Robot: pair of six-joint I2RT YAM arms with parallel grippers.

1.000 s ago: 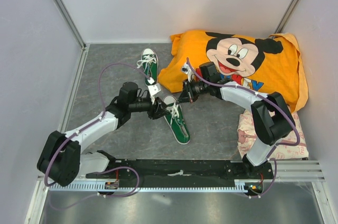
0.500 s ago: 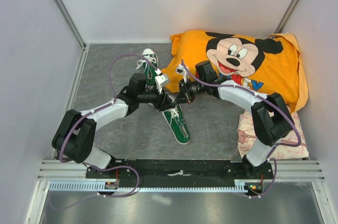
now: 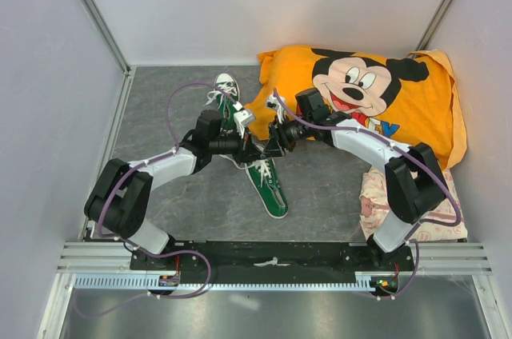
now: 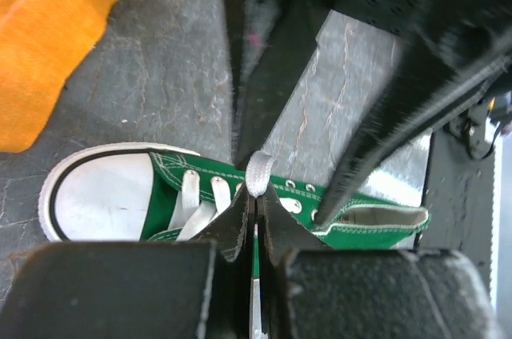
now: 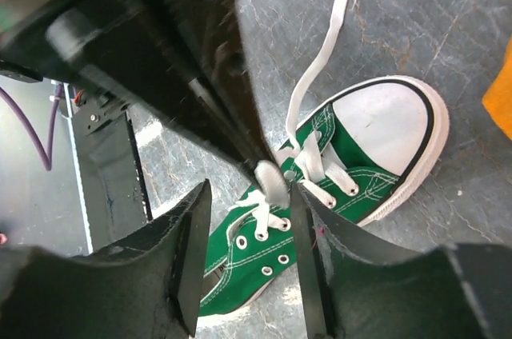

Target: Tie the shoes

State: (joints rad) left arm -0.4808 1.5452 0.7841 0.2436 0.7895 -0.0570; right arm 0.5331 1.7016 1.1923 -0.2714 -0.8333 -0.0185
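Pillow (image 3: 416,91) txt partly hidden, illegible.

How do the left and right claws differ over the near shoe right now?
Left claw is shut, pinching a white lace. Right claw is open, its fingers standing either side of that lace without gripping it. In the top view, left claw reaches in from the left of the shoe, and right claw comes in from the orange pillow side. Shared: both meet tip to tip above the near shoe.
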